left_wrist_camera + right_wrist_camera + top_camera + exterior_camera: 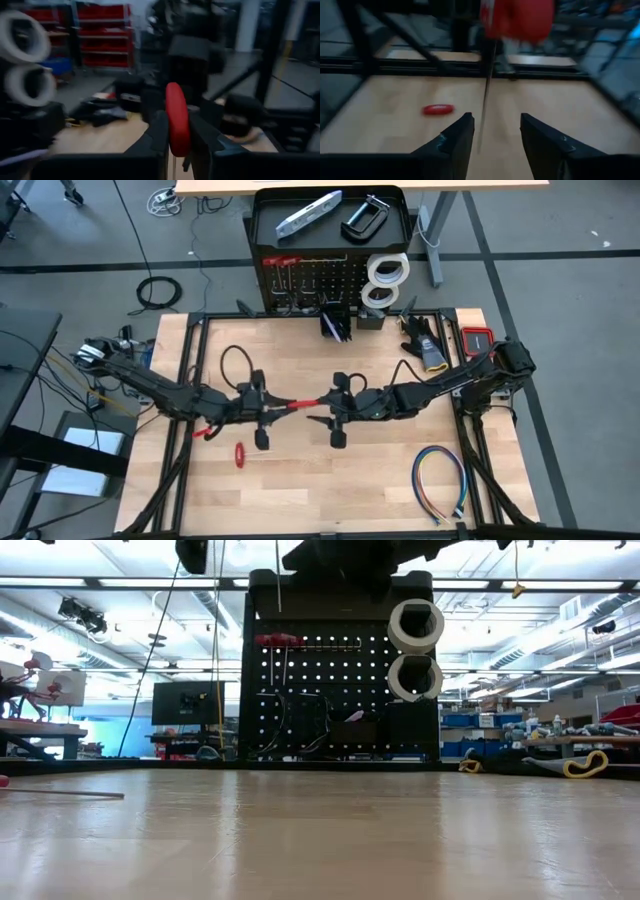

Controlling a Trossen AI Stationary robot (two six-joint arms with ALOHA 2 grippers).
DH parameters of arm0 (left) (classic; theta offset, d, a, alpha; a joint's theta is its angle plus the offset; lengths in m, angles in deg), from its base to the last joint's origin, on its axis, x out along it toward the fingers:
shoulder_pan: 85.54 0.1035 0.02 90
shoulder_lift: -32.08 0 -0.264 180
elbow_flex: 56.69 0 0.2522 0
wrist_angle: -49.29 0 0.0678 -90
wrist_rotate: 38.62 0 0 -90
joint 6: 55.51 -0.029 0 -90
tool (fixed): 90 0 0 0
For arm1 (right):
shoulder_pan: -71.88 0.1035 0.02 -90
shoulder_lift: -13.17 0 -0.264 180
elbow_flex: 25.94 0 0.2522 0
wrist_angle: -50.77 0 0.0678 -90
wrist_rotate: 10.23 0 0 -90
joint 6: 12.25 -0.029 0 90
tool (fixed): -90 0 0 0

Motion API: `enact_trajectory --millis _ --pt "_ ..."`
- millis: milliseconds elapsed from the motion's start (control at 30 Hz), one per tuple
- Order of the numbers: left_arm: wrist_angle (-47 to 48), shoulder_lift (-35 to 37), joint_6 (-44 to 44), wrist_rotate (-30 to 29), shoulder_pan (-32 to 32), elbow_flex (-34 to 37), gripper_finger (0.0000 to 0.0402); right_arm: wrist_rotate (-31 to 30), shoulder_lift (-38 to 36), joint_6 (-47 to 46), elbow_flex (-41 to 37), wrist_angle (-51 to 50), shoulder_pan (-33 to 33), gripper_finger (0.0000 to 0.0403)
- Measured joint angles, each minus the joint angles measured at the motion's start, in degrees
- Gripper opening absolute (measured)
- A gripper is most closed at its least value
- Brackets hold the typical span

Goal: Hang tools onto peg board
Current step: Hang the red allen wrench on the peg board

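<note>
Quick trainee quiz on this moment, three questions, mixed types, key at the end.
1. True or false: the right gripper is shut on the screwdriver.
2. How many tape rolls hang on the peg board? A one, B two, C three.
3. Fill in: the left gripper holds the screwdriver by its red ____.
Key: 1 false, its fingers are open; 2 B; 3 handle.

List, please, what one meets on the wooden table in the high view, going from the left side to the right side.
Red handle lying loose → left gripper, shut on the red-handled tool → right gripper, open → multicoloured wire loop → small red case.
</note>
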Motion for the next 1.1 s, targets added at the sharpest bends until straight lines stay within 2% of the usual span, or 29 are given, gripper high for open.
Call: enact_trajectory --millis 133,333,533,800,967,1100 --pt "-2.55 1.71 -0.51 -5.66 0.00 0.00 0.0043 -8.81 1.10 0.27 0.01 4.12 0.22 0.0180" --pt "-5.89 0.83 0.14 -10.47 0.84 -0.02 0.0043 -10.87 8.62 3.25 -0.02 14.25 0.21 0.0174" --pt "-4.24 0.84 1.40 -14.45 0.76 -0.02 0.0043 -21.45 10.23 3.23 -0.04 17.50 0.32 0.0162" --pt "-4.20 0.83 3.93 -15.20 0.76 -0.02 0.0043 -21.63 10.23 2.75 -0.04 18.08 0.36 0.0121" --pt "-3.87 0.82 5.26 -15.19 0.77 -0.02 0.0043 -21.35 10.23 2.03 -0.04 18.34 0.36 0.0068" --pt "-3.75 0.82 5.07 -13.92 0.73 -0.02 0.0043 -17.36 10.23 1.24 -0.04 18.22 0.05 0.0018"
